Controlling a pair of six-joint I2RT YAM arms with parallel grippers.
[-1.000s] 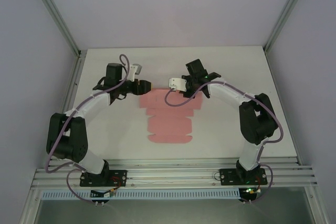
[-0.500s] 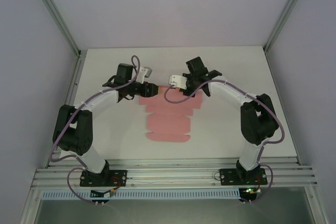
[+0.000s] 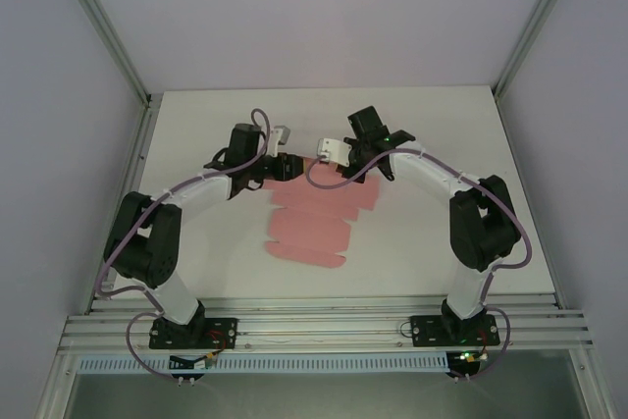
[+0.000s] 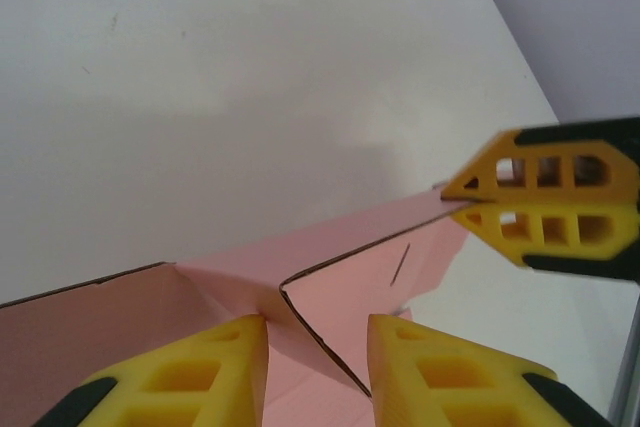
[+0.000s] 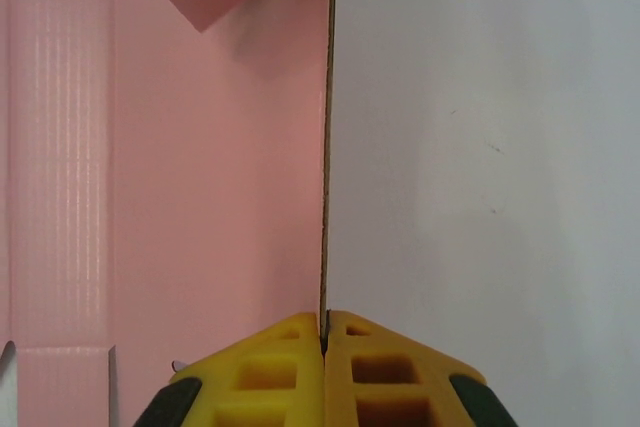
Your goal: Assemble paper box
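Swung rightward, the left gripper (image 3: 286,168) is set half-open astride a raised fold at the far-left corner of the pink die-cut card paper box (image 3: 312,225) on the white surface (image 3: 427,228); its far edge is pinched by the closed right gripper (image 5: 322,323).

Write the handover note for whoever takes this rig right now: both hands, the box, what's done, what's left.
Left hand: open, its fingers either side of a raised flap at the far end of the paper box, not gripping it.
Right hand: shut on the card's edge at that same far end.
Box: mostly a flat sheet on the table, between the arms.
Done: far-end flaps lifted off the table.
Left: probably close the left hand on its flap, fold up the walls, tuck the flaps; the near panels lie flat.
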